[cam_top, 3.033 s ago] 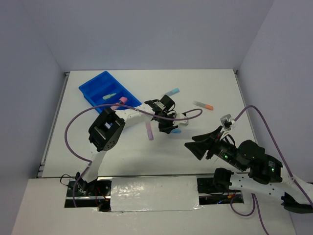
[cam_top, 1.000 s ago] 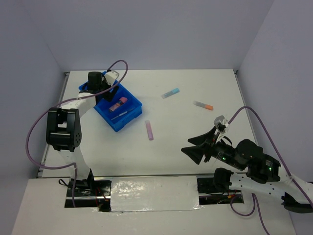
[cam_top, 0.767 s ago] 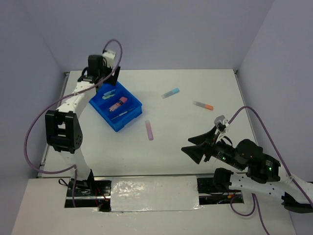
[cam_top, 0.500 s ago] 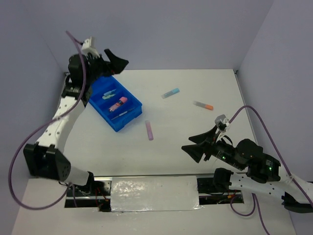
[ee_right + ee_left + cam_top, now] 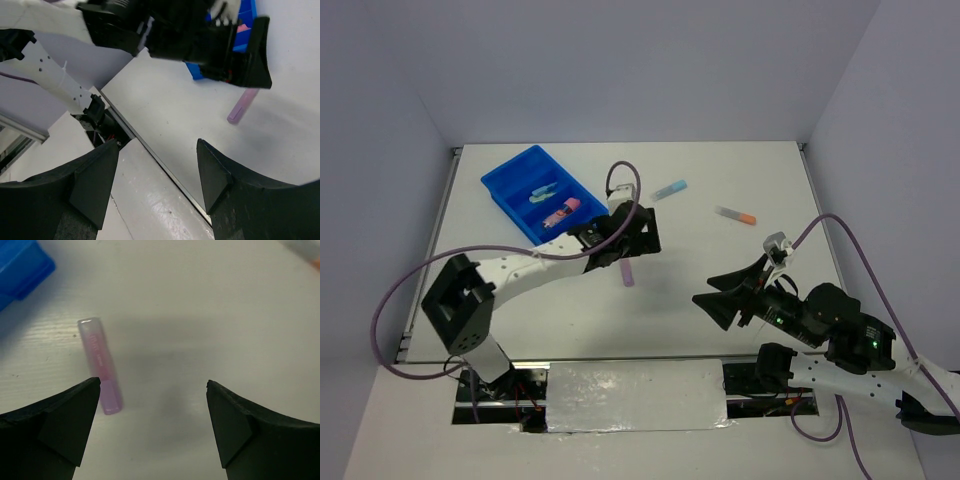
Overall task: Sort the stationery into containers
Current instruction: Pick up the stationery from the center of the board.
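The blue tray sits at the back left with a green-blue stick and a pink item in its compartments. My left gripper hangs open just over the table's middle. In the left wrist view a purple stick lies flat ahead of the left finger, outside the left gripper's gap. This purple stick also shows from above. A blue stick and an orange-tipped marker lie further back. My right gripper stands open and empty at the near right.
In the right wrist view, the right gripper looks across the table's near edge toward the purple stick and the left arm's black wrist. A corner of the tray shows in the left wrist view.
The left arm has swung from high over the tray's far side down to the table's middle, above the purple stick. Its jaws are now open. The right arm has not moved.
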`<action>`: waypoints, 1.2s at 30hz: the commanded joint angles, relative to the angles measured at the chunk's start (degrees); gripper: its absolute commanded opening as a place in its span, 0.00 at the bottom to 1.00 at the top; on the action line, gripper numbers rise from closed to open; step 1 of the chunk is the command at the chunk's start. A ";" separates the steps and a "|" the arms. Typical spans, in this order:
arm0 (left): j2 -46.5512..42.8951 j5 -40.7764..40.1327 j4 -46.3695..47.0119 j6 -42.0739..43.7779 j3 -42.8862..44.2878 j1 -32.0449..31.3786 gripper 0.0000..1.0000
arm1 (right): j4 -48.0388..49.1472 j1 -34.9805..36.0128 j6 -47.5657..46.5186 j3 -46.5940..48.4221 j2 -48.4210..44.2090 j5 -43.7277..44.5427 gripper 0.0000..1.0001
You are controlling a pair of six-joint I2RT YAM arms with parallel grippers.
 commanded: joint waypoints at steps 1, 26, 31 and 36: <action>7.19 -10.97 -7.63 -6.44 2.12 -1.40 0.99 | 1.34 0.37 -0.01 2.12 -0.13 1.38 0.71; 17.95 -9.67 -6.43 -9.02 -1.47 -3.43 0.42 | 3.10 0.28 -0.45 0.54 1.19 1.12 0.71; 13.47 -5.88 -0.89 1.35 -0.77 -4.57 0.12 | 2.31 0.46 -0.71 1.15 1.01 1.47 0.71; 8.81 -8.51 -1.94 24.71 6.60 -3.78 0.13 | 1.35 0.37 -0.97 2.12 0.05 1.38 0.71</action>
